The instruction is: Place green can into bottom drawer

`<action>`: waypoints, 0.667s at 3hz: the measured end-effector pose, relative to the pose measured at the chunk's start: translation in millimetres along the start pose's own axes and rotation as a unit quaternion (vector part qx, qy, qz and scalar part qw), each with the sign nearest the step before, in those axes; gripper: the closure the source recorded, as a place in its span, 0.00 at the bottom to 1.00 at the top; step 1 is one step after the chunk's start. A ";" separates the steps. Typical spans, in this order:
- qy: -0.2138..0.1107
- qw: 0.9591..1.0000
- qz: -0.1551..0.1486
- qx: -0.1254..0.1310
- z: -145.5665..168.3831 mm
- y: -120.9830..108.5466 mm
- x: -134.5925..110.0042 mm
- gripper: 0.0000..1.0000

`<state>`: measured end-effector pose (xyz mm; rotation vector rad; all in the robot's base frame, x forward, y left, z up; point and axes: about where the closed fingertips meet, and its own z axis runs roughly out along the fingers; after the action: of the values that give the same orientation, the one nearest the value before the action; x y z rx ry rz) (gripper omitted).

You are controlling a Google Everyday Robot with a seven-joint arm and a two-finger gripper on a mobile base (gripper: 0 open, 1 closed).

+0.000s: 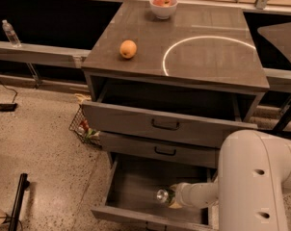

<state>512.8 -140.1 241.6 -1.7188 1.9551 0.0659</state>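
Observation:
The green can (163, 195) shows its shiny silver end inside the open bottom drawer (133, 184), near the drawer's front right. My gripper (170, 197) reaches into the drawer from the right on a white arm (198, 194) and is shut on the can, holding it just above the grey floor. Most of the can's body is hidden by the gripper.
The top drawer (165, 124) is pulled out above; the middle drawer (160, 150) is nearly shut. An orange (128, 48) and a white bowl of fruit (163, 6) sit on the cabinet top. A wire basket (85, 129) stands on the floor to the left. My white body (256, 177) fills the lower right.

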 end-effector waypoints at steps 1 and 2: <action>0.007 1.000 0.029 0.006 33.2 -11.4 9.4 0.82; 0.006 0.999 0.048 0.003 59.8 -18.4 16.2 0.58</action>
<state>550.4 -136.1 189.1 -1.6238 2.0453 0.0836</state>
